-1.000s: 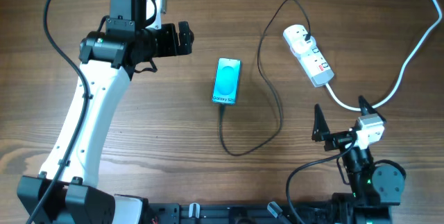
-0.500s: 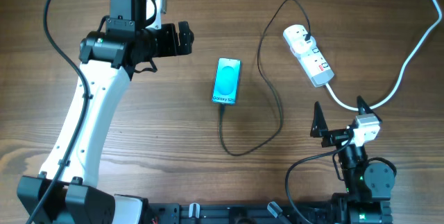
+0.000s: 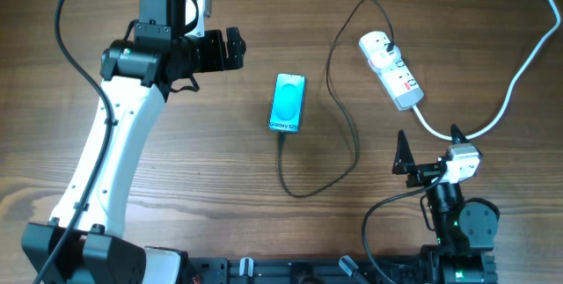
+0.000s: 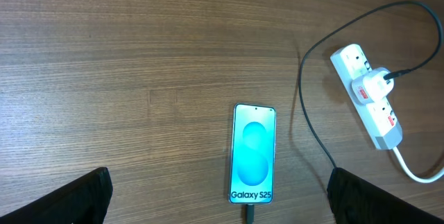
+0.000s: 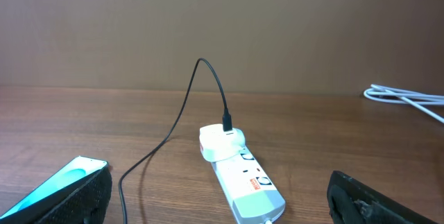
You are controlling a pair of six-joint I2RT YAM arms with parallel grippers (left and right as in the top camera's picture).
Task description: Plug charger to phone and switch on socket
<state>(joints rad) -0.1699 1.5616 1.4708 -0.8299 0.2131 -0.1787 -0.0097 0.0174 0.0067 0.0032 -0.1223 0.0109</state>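
Galaxy S25 phone (image 3: 288, 102): charger (image 3: 343, 117) plug at its bottom edge. Socket strip (image 3: 391, 71): holds white adapter (image 3: 376, 47). Left gripper (image 3: 236, 49), right gripper (image 3: 429, 139): jaws spread, empty.

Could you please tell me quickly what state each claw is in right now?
Left claw: open, holding nothing.
Right claw: open, holding nothing.

A brown wood-grain table (image 3: 220, 161) meets a plain brown wall (image 5: 277, 16).

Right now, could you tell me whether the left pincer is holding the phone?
No, the phone lies untouched, well apart from the open left pincer.
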